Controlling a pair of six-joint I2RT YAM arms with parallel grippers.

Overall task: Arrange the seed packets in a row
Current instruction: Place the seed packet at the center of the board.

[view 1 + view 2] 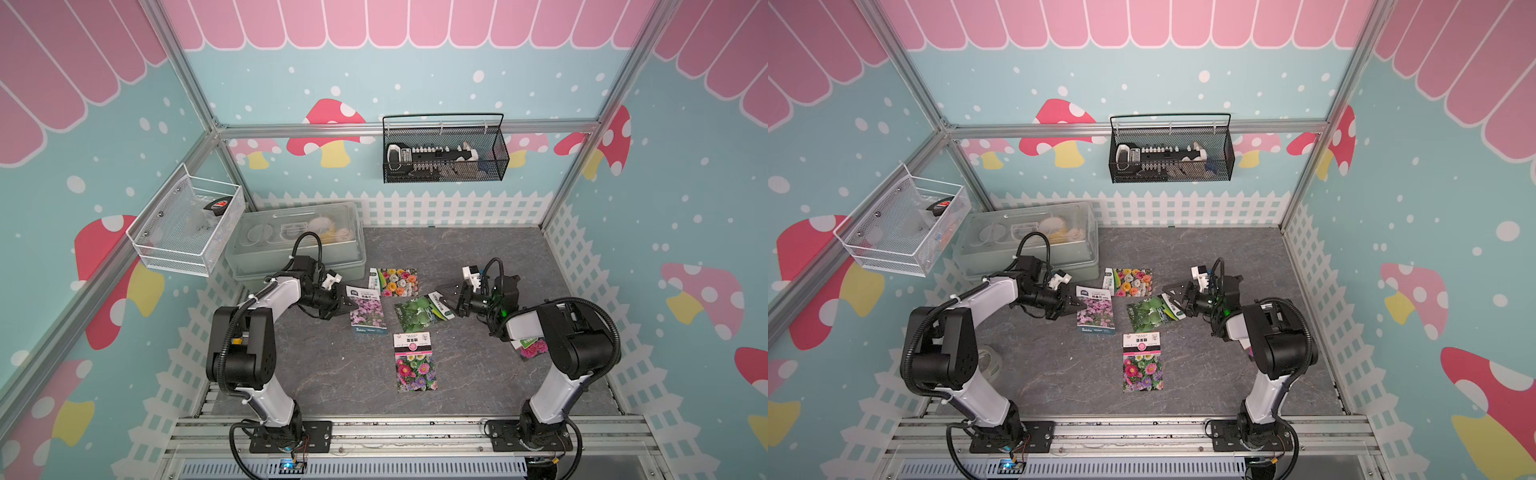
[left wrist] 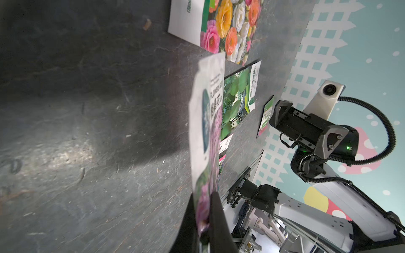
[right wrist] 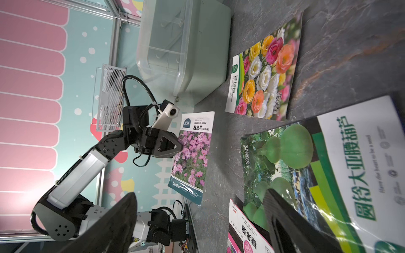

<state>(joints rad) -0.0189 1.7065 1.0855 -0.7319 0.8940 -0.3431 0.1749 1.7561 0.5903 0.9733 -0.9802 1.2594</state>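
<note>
- Left pincer clamped on pink cosmos packet, edge grip only; glossy, may slip.
- Right pincer gaping, empty, over gourd packet; descending could nudge it askew.

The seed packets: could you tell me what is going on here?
The left gripper is shut on the pink cosmos packet, tilting it up. The right gripper stands open over the green gourd packet. The lisianthus packet, zinnia packet and a fifth packet partly under the right arm lie scattered; no row yet.
</note>
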